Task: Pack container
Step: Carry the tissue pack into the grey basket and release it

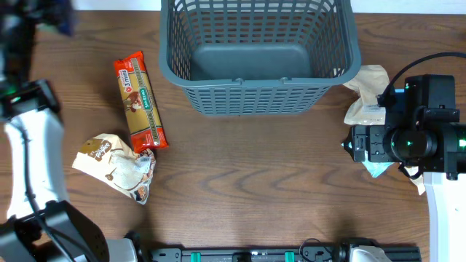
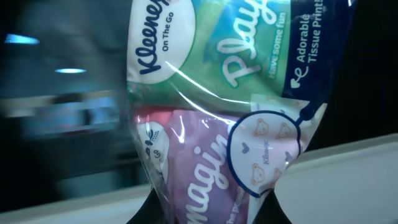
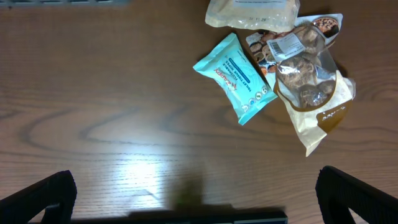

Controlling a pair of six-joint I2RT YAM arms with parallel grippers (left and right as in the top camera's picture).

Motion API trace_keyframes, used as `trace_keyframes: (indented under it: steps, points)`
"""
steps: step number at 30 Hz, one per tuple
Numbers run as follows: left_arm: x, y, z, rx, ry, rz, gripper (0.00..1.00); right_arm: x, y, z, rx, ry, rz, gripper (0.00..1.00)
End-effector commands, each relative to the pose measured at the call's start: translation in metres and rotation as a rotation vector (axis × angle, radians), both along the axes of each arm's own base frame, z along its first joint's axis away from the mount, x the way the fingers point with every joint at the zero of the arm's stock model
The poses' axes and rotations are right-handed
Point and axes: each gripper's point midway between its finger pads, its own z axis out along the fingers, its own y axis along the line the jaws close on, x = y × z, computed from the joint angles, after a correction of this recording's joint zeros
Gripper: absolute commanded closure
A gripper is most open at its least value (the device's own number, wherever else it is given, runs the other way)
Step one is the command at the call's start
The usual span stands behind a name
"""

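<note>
Left wrist: Kleenex tissue pack point(image 2: 211, 112) is pinched by left claw point(image 2: 211, 208). It's best released well inside the basket point(image 1: 255, 94) rim. Right claw point(image 3: 196, 186) is spread wide.

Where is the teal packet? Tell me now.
Right wrist view: the teal packet lies on the table, beside the tan cookie bag; overhead, that is right of the container.

Empty grey container point(image 1: 260, 54), upright, far-centre.

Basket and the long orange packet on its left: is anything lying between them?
No. In the overhead view, only bare wooden table separates the basket from the orange packet.
</note>
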Motion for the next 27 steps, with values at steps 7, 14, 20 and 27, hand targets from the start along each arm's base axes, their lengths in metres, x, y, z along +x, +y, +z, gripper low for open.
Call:
trace_keyframes:
  steps: [7, 14, 20, 27]
  points:
    - [-0.002, -0.182, 0.039, 0.042, -0.096, -0.456, 0.94, -0.003, 0.001, 0.002, 0.026, 0.002, -0.021, 0.01]
    - [0.007, -0.276, -0.013, 0.092, 0.067, -0.715, 0.94, -0.011, 0.004, 0.0, 0.04, 0.037, -0.017, 0.01]
    - [0.019, -0.296, -0.102, 0.155, 0.331, -0.901, 0.94, -0.016, 0.004, -0.002, 0.041, 0.059, -0.018, 0.01]
    - [0.026, -0.277, -0.14, 0.153, 0.453, -0.97, 0.94, -0.015, 0.004, -0.002, 0.041, 0.057, -0.018, 0.01]
